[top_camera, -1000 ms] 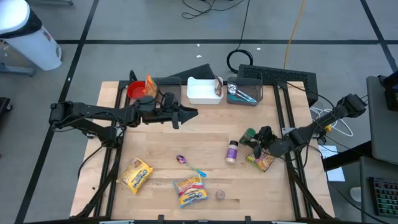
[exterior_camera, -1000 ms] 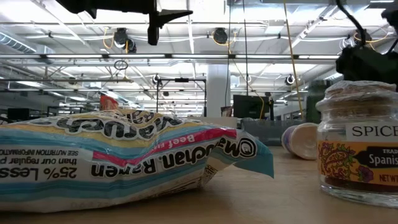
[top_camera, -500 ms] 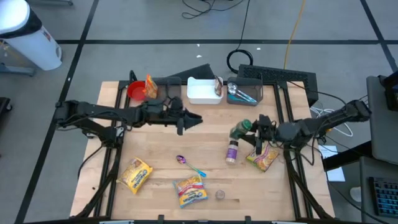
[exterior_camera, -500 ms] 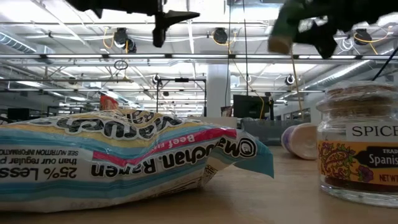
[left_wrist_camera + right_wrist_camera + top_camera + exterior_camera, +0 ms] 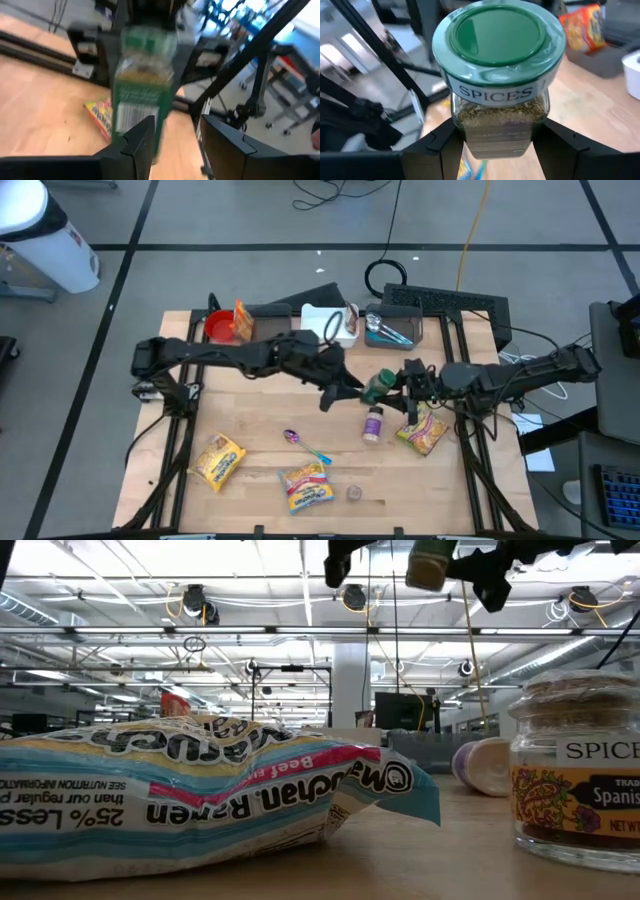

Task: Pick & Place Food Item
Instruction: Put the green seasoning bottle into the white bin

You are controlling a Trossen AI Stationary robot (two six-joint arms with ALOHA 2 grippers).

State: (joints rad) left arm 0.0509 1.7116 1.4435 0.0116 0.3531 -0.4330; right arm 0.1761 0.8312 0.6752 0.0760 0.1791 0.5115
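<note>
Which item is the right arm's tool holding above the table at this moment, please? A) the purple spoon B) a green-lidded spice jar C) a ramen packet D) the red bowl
B: the right tool is clamped on the green-lidded spice jar, held off the table near the left tool.

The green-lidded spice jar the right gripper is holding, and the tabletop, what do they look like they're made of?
Spice jar: body looks like clear glass or hard plastic, since the dried herbs show through; the lid looks like smooth, slightly glossy green plastic. The right gripper clamps its body. Tabletop: pale wood, matte, with visible plank seams and grain.
</note>
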